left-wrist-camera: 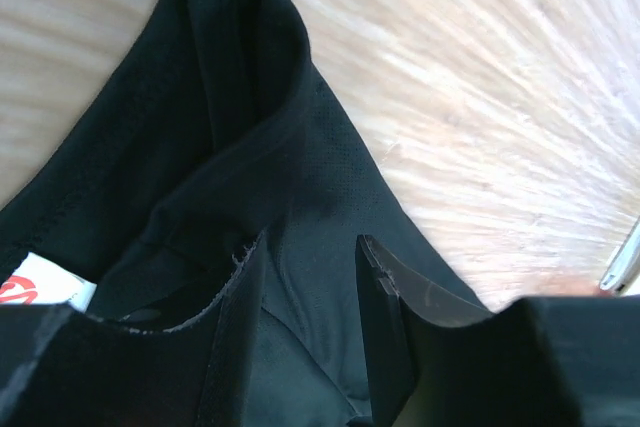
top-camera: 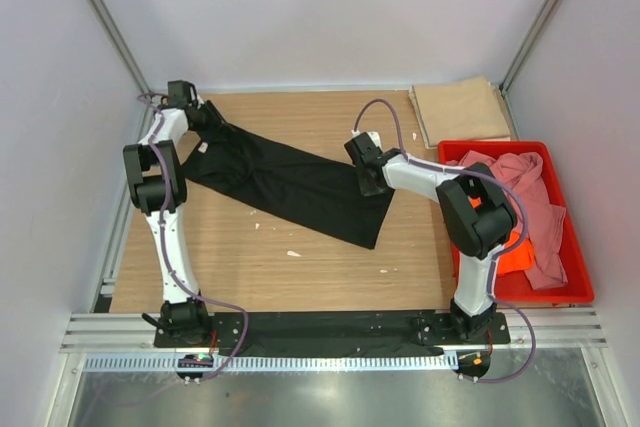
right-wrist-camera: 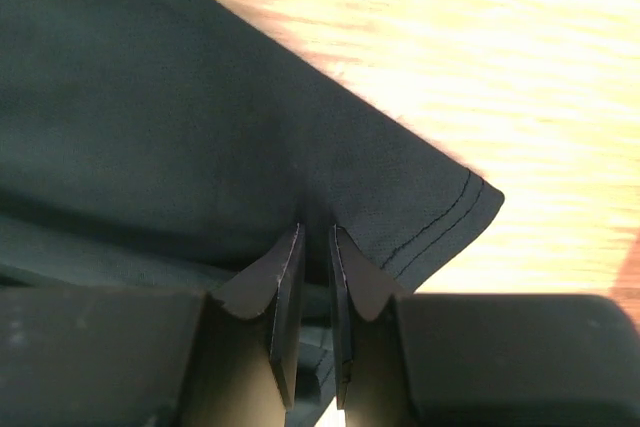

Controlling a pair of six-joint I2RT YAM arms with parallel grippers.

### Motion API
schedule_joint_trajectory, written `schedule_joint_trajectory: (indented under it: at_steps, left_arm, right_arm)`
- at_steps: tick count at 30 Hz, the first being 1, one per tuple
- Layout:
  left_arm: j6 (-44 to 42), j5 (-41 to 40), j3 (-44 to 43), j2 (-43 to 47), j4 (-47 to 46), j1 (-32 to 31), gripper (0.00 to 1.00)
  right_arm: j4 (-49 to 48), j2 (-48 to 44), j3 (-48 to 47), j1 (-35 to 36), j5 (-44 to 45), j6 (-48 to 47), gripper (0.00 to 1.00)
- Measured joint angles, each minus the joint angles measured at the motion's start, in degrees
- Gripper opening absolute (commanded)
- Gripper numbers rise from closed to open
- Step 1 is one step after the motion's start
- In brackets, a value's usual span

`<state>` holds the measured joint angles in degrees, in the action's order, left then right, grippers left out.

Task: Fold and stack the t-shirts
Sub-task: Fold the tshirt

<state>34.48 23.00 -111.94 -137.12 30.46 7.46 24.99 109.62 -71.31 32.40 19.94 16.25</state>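
Observation:
A black t-shirt (top-camera: 290,187) lies spread slantwise across the wooden table. At its far-left collar end sits my left gripper (top-camera: 205,117). In the left wrist view this gripper (left-wrist-camera: 310,242) is open, its fingers apart, with black cloth (left-wrist-camera: 270,147) lying between and under them. My right gripper (top-camera: 372,185) is at the shirt's right corner. In the right wrist view it (right-wrist-camera: 316,229) is shut on the puckered cloth (right-wrist-camera: 200,97) just inside the stitched hem corner. A tan t-shirt (top-camera: 462,112) lies folded at the back right. Pink (top-camera: 520,197) and orange (top-camera: 510,252) t-shirts lie crumpled in the crate.
A red plastic crate (top-camera: 580,247) stands along the right edge of the table, beside the right arm. Small white scraps (top-camera: 293,253) lie on the wood in front of the black shirt. Grey walls close in the table on three sides.

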Motion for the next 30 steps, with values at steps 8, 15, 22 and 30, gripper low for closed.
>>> schedule_joint_trajectory:
  at_steps: [8,15,22,30]
  left_arm:
    - [1.14,1.05,-6.84,-4.48,-0.76,-0.48,0.44]
    - [2.16,1.97,-9.57,-6.78,-3.76,-1.42,0.45]
    - [2.36,3.15,-9.68,-7.08,-5.14,-1.95,0.47]
    - [1.22,1.55,-9.38,-2.67,-2.12,-1.99,0.49]
  right_arm:
    - [0.98,-5.84,6.36,2.1,-0.72,2.75,0.22]
    - [1.42,-10.03,9.6,4.87,-3.02,5.4,0.22]
    - [1.16,-11.04,10.86,6.08,-3.85,6.82,0.22]
    - [-0.83,-11.02,13.07,6.34,-2.84,7.69,0.22]
